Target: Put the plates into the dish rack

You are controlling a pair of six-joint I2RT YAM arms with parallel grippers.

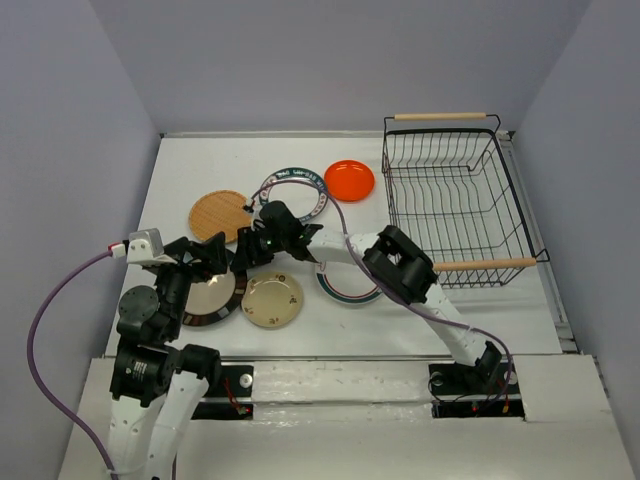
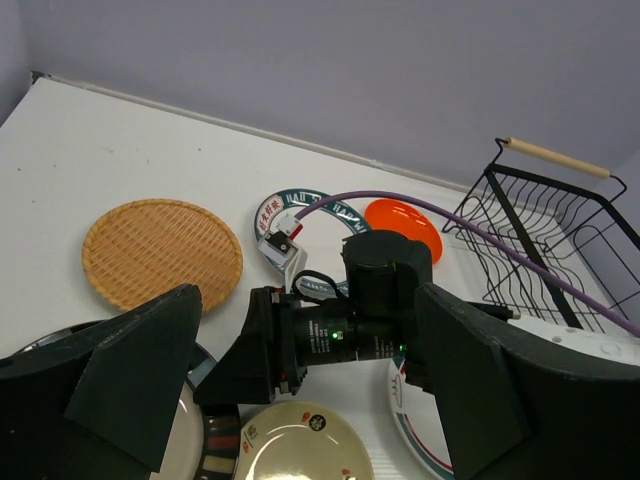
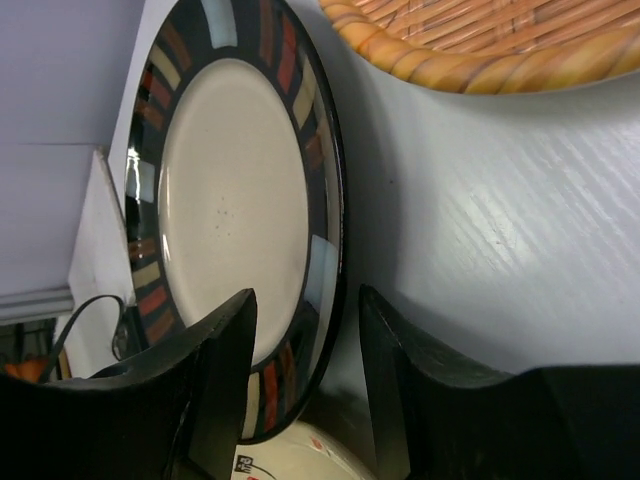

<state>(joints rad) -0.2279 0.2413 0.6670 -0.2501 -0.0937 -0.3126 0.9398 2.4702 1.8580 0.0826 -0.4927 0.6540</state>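
The cream plate with a dark rim [image 1: 207,298] lies at front left, also in the right wrist view [image 3: 235,210]. My right gripper [image 1: 246,254] is open, and its fingers [image 3: 400,380] straddle that plate's rim [image 3: 305,350] without clamping it. My left gripper [image 1: 215,260] is open and empty high above the table, jaws wide [image 2: 310,390]. The beige plate [image 1: 272,299], striped-rim white plate [image 1: 345,285], woven plate [image 1: 220,213], patterned-rim plate [image 1: 296,190] and orange plate [image 1: 349,180] lie on the table. The dish rack [image 1: 460,200] stands at the right and holds no plates.
The right arm [image 1: 405,265] stretches across the striped-rim plate toward the left. A purple cable [image 1: 50,300] loops off the left arm. Grey walls close in the table on three sides. The beige plate's edge touches the dark-rim plate.
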